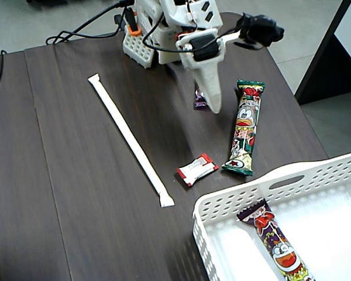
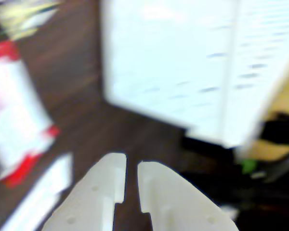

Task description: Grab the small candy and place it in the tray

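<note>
Inside tray (image 1: 345, 170), one snack bar (image 1: 276, 241)

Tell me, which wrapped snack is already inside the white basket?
The long purple-ended cartoon snack bar lies inside the white holed plastic tray. The green-ended cartoon bar, the small red-and-white candy and the purple candy are on the table.

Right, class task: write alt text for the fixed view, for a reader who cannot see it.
A white robot arm's gripper points down at a dark wooden table, jaws nearly closed and empty, above a small purple candy. A small red-and-white candy lies between a long white stick pack and a green-ended snack bar. A white tray at lower right holds another snack bar.
</note>
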Controlling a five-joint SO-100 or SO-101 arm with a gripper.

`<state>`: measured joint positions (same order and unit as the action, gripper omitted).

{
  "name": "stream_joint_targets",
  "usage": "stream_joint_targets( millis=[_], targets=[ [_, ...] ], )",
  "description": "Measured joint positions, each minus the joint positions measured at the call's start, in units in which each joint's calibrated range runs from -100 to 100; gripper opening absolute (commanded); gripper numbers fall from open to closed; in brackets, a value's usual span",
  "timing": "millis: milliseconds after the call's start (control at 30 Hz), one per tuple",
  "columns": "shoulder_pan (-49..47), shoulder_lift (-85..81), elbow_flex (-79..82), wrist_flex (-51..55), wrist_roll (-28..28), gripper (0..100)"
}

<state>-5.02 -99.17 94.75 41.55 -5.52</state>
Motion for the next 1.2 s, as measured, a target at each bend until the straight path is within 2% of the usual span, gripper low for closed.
stream_joint_targets(
  millis=[133,233,367,500,633,900,1200],
  targets=[
    [1.6,0.0,0.0,-3.8,-0.1,1],
    [2.2,0.0,0.0,-2.6,-0.1,1],
    [1.9,2.6,-3.4,5.9,-0.1,1],
    [1.9,10.2,-14.9,16.1,-0.1,1],
    [1.9,23.8,-26.5,20.8,-0.1,1],
    [8.5,60.4,-47.5,21.3,0.2,1],
    [13.9,88.5,-66.4,21.3,9.5,2]
  ],
)
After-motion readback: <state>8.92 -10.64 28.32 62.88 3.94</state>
